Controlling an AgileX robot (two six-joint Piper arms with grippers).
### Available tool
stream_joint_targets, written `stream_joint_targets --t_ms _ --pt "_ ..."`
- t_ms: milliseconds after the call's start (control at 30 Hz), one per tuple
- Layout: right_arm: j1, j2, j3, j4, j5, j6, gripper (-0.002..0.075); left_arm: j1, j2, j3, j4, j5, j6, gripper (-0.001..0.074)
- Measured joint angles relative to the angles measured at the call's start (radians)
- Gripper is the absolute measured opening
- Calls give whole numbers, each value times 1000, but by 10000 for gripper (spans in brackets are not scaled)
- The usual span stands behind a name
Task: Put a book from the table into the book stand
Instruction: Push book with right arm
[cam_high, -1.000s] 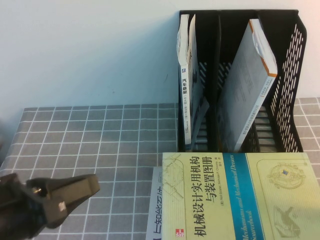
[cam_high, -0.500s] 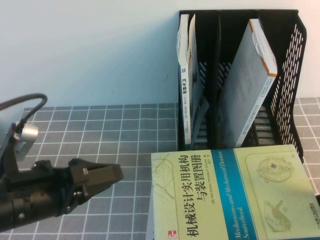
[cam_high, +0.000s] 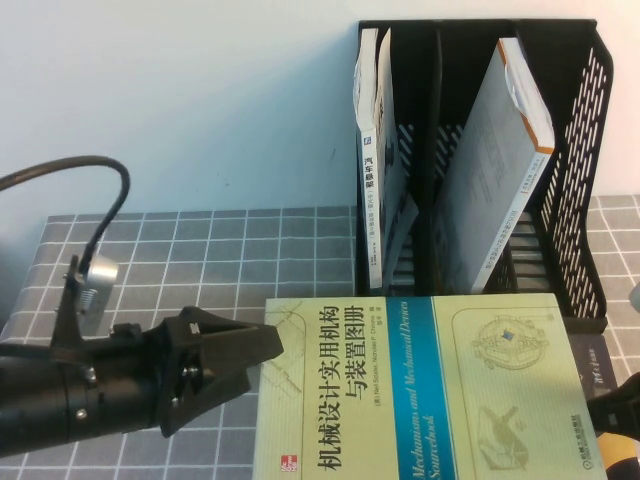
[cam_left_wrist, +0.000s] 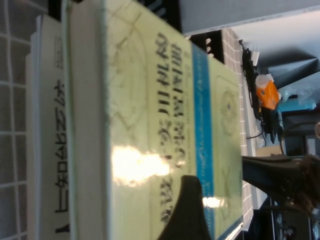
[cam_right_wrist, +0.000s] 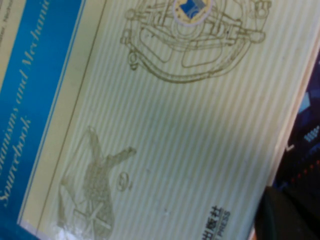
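The book (cam_high: 420, 390), pale yellow-green with a blue band and black Chinese title, lies flat at the front of the table (cam_high: 200, 250), in front of the black book stand (cam_high: 575, 200). My left gripper (cam_high: 255, 365) is open, with its tips at the book's left edge. In the left wrist view the book (cam_left_wrist: 150, 115) fills the middle of the frame and the left gripper (cam_left_wrist: 225, 190) spreads over its cover. My right gripper (cam_high: 620, 420) is at the book's right edge, mostly out of frame. In the right wrist view the cover (cam_right_wrist: 165, 125) fills the frame and the right gripper (cam_right_wrist: 290, 215) sits by its edge.
A grey-white book with an orange corner (cam_high: 500, 170) leans in the stand's middle compartment. White books (cam_high: 375, 150) stand in its left compartment. A dark purple book (cam_high: 590, 365) shows under the big book's right side, and a white book (cam_left_wrist: 47, 125) lies under its left side.
The book has shifted left across the table. My left gripper has advanced right until its tips reach the book's left edge. My right gripper has come into view at the lower right.
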Motion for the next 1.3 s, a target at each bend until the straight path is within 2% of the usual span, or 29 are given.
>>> stream_joint_targets --t_ms 400,500,633,733,1033,1300 --pt "11 0 0 17 -14 0 -3 7 180 -8 -25 43 96 582" --pt "11 0 0 17 -14 0 -3 45 201 -18 -2 79 100 584" --pt "11 0 0 17 -15 0 -3 141 228 -37 43 138 99 585" --pt "11 0 0 17 -15 2 -3 170 259 -47 79 168 102 585" --pt "11 0 0 23 -18 2 -3 172 425 -48 44 283 211 586" --pt "11 0 0 52 -18 4 -3 172 525 -56 -28 293 300 587"
